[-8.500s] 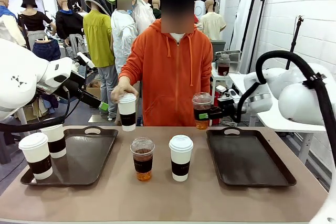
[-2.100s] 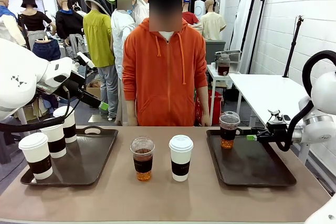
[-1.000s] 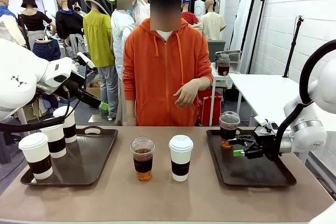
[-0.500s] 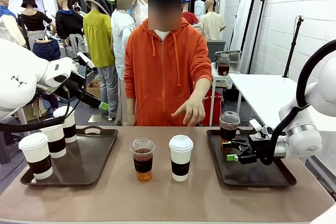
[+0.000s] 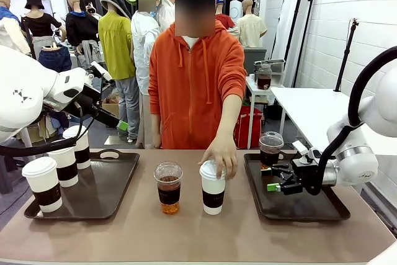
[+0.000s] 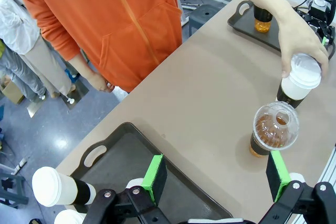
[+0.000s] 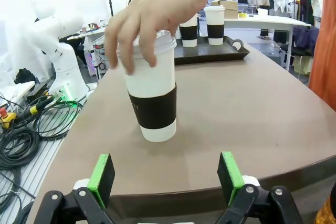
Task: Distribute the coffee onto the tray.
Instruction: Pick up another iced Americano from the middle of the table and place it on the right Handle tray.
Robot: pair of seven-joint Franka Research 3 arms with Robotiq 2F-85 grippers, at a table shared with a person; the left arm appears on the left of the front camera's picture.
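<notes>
on the right tray (image 5: 310,206) the clear cup (image 5: 270,148) stands freed, right gripper (image 5: 268,178) drawn back, jaws spread empty. a hand (image 5: 220,156) now tops the white cup (image 5: 213,195) beside that tray, likely next.

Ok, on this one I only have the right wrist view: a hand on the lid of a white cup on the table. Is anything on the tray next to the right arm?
Observer: Yes, one clear dome-lidded cup of brown liquid stands in the far inner corner of the right tray.
Operator: How many cups are on the other tray?
Observer: Three white banded cups, along the outer side of the left tray.
Operator: Anything else waiting between the trays?
Observer: A second clear cup stands beside the white cup, on its left in the front view.
</notes>
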